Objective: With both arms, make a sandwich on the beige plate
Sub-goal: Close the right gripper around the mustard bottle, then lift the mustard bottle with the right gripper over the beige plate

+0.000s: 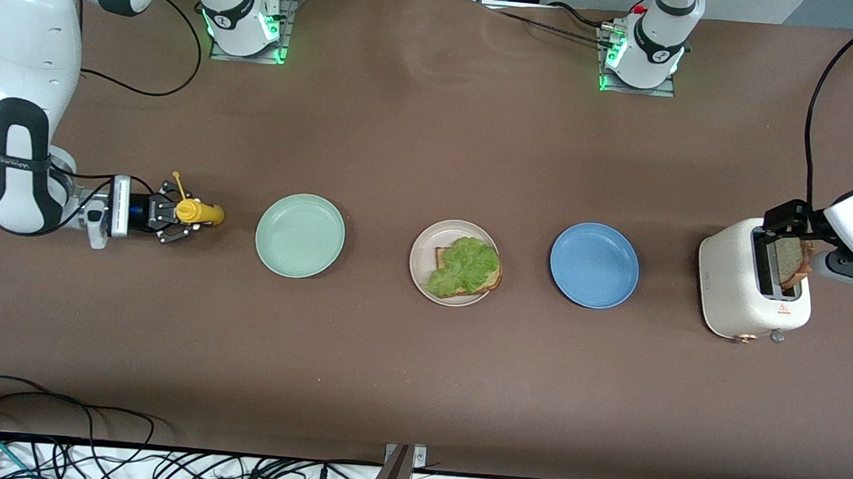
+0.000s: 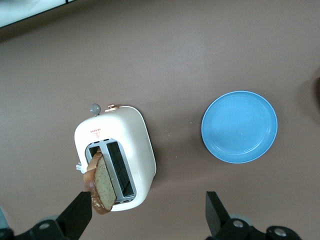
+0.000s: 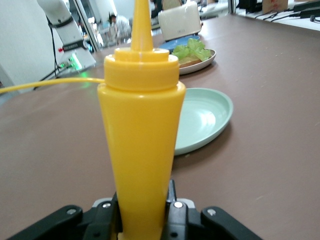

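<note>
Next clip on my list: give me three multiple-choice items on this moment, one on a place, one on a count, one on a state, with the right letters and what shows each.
1. Where is the lettuce?
A. on the bread on the beige plate
B. on the blue plate
C. in the toaster

2. How many plates are on the table?
A. two
B. three
C. four

3. What is around the yellow bottle?
A. the left gripper
B. the right gripper
C. nothing

Answers:
1 A, the leaf covers the slice there.
2 B, mint green, beige and blue.
3 B, its fingers flank the bottle's base; the left gripper is open over the toaster and bread slice.
</note>
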Tool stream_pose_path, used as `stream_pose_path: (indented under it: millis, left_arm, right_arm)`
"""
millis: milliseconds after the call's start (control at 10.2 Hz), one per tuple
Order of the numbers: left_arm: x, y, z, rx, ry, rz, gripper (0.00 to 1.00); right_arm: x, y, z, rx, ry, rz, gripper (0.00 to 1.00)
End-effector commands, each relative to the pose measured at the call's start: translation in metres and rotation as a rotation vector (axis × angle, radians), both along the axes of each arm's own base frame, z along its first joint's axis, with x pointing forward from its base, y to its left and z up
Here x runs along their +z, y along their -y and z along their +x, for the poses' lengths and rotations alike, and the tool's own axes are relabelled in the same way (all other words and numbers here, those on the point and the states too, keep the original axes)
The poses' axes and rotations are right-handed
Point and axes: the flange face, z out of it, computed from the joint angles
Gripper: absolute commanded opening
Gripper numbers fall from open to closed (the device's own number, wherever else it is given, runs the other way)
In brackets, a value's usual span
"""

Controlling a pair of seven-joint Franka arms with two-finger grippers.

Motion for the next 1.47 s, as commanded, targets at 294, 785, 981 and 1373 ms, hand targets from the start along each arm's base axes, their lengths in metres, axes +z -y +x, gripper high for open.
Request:
stream_pose_path:
  millis: [294,785,981,1373]
  left_arm:
    - [0.005,-0.001,-0.005,0.006,-0.004,-0.018,1.0]
    - [0.005,-0.001,-0.004,0.007,-0.002,-0.018,1.0]
    - [0.005,-0.001,-0.005,0.006,-0.004,-0.018,1.0]
    - [0.005,-0.001,-0.004,0.007,-0.002,-0.018,1.0]
  right_arm:
    - [0.151,-0.122,0.077,0.064,-0.016,-0.427,0.0]
    - [0.219,-0.332,0.075,-0.08,0.034,-0.812,0.0]
    - [0.218,-0.413,0.052,-0.165,0.075,-0.945,0.0]
    - [0.182,-0.519,0.003,-0.247,0.272,-1.236,0.0]
